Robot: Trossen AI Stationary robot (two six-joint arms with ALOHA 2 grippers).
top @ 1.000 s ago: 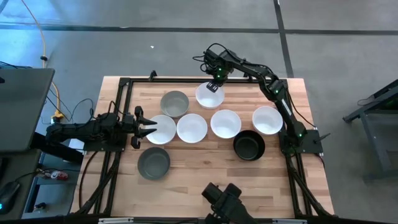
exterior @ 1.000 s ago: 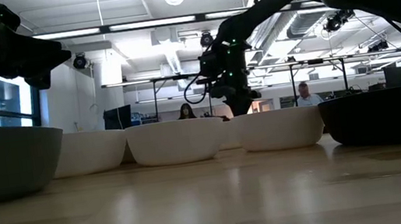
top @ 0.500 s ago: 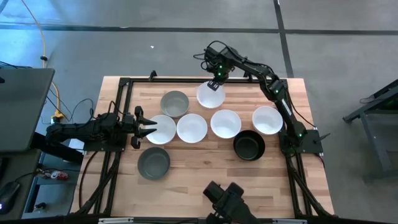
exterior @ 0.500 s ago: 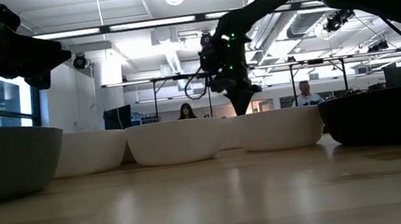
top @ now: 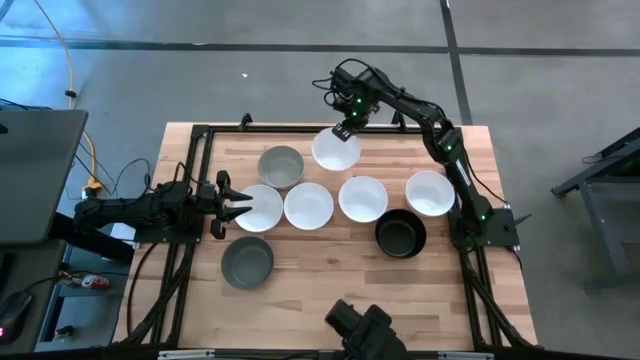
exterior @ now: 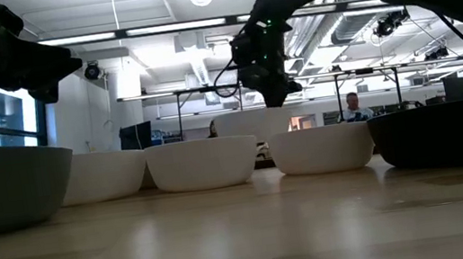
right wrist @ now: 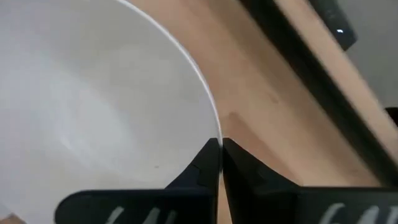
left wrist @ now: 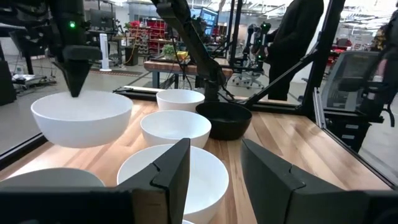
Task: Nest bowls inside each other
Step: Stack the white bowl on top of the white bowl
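Right tool (top: 343, 128) is pinched on the rim of a white bowl (top: 335, 149), at 12 o'clock on the tabletop (top: 330, 290) near its far edge. The low view shows this held bowl (exterior: 253, 123) raised clear of the wood, which the high view does not reveal. The right wrist view shows both fingers pressed on the thin rim (right wrist: 214, 134), one inside and one outside.

Surroundings: a grey bowl (top: 280, 166) stands just beside the held bowl, at about 10 o'clock from centre. A row of three white bowls (top: 309, 204) crosses the middle, directly under any path toward the near side. A fourth white bowl (top: 429, 193) and the black bowl (top: 400, 234) sit at 3 o'clock beside the right arm's base. A second grey bowl (top: 247, 260) lies at 8 o'clock.

Left tool (top: 232, 205) rests at 9 o'clock, fingers spread, at the rim of the row's leftmost bowl (top: 260, 207), holding nothing.

Bare wood remains along the near edge, at 6 o'clock.
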